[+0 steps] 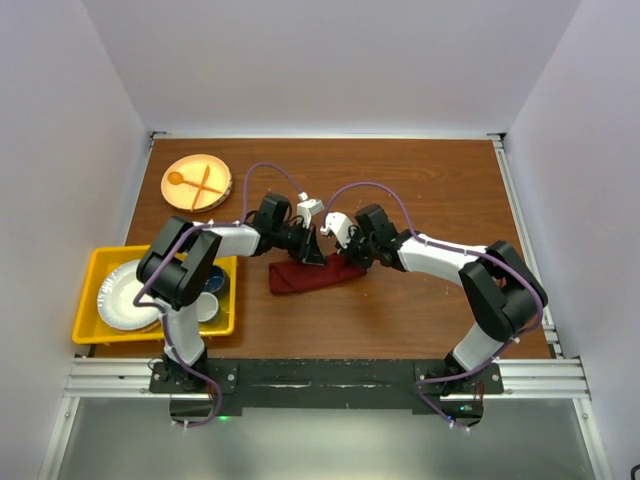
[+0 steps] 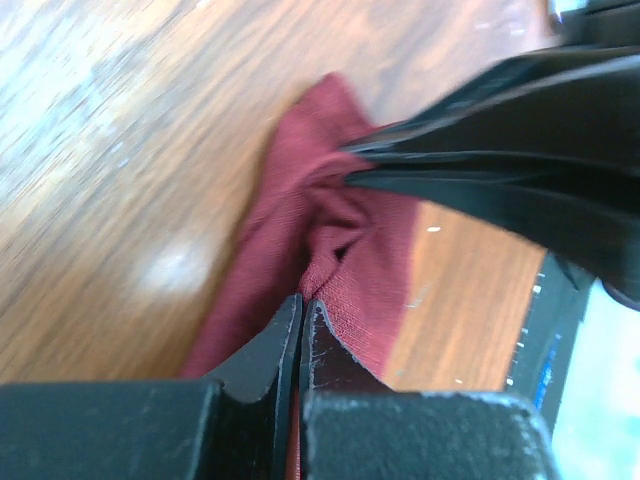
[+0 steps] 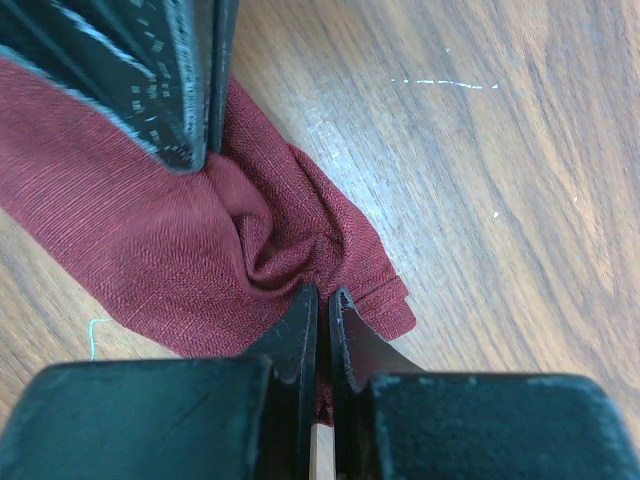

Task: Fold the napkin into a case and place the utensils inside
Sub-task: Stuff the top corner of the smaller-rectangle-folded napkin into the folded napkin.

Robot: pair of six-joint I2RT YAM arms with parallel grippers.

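Observation:
The maroon napkin [image 1: 300, 278] lies on the wooden table as a narrow folded strip, bunched up at its right end. Whether this strip is the case I cannot tell. My left gripper [image 1: 318, 256] is shut on a pinch of the cloth [image 2: 290, 190], as its wrist view shows [image 2: 302, 300]. My right gripper [image 1: 350, 262] is shut on the napkin's [image 3: 120, 230] hemmed end, close opposite the left one [image 3: 322, 292]. Each wrist view shows the other gripper's black fingers [image 2: 480, 170] [image 3: 170, 80] biting the same crumpled fold. The utensils are in view.
An orange plate [image 1: 215, 172] with an orange spoon and fork sits at the back left. A yellow bin [image 1: 88, 300] at the left edge holds white plates and cups. Both arms reach inward over the table's middle.

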